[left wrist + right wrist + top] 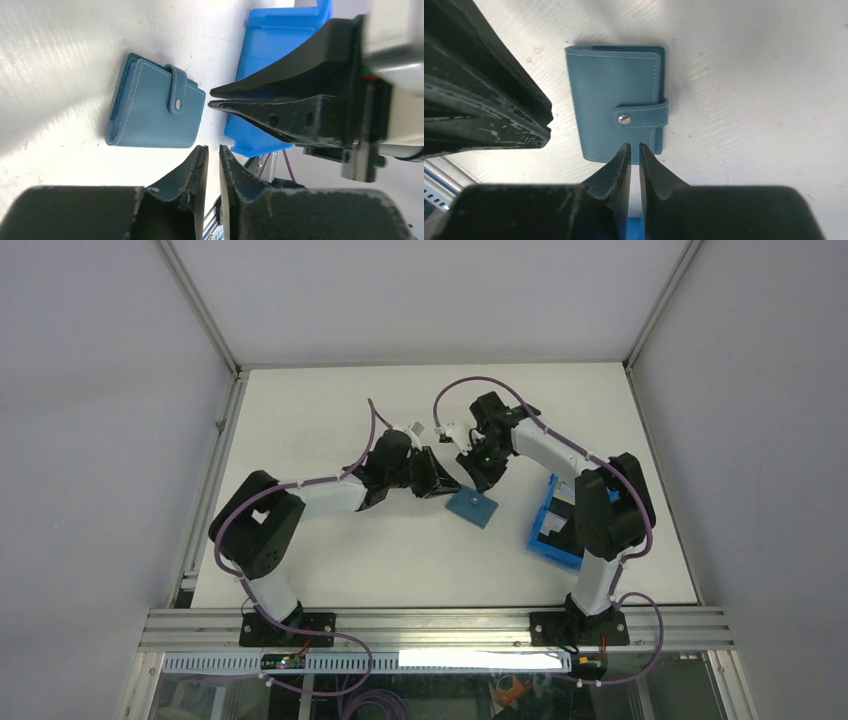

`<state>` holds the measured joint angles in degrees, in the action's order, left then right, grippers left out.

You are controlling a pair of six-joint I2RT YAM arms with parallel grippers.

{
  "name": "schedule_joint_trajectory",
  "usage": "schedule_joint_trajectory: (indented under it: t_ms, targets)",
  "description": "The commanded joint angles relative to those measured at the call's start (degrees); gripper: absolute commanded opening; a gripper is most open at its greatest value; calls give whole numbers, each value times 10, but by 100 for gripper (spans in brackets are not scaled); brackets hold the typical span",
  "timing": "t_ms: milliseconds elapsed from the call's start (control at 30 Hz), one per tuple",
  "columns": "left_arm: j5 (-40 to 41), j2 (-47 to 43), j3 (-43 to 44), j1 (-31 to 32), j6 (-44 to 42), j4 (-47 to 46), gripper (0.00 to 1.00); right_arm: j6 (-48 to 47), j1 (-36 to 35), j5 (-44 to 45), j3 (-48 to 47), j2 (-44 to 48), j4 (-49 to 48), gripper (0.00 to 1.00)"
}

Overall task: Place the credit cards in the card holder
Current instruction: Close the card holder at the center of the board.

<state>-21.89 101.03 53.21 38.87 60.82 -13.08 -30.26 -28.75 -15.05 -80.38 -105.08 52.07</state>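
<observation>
Jaws on both arms stand all but pressed together, with only a thin slit between them and nothing in it. We see the left gripper (213, 150) and the right gripper (210, 97) hanging tip to tip, close but apart, over the white table (330, 410). The card holder (150, 107) lies flat and closed just beside both tips, its snap tab buttoned, and the blue bin (272, 45) sits near it on the right arm's side.
</observation>
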Motion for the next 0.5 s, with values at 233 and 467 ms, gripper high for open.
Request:
schedule_joint_trajectory:
  t_ms: [233, 467]
  targets:
    - [84, -184, -73, -11, -93, 95, 20, 13, -34, 3, 4, -15, -24, 15]
    - [131, -309, -95, -21, -137, 189, 29, 11, -45, 35, 10, -63, -32, 14]
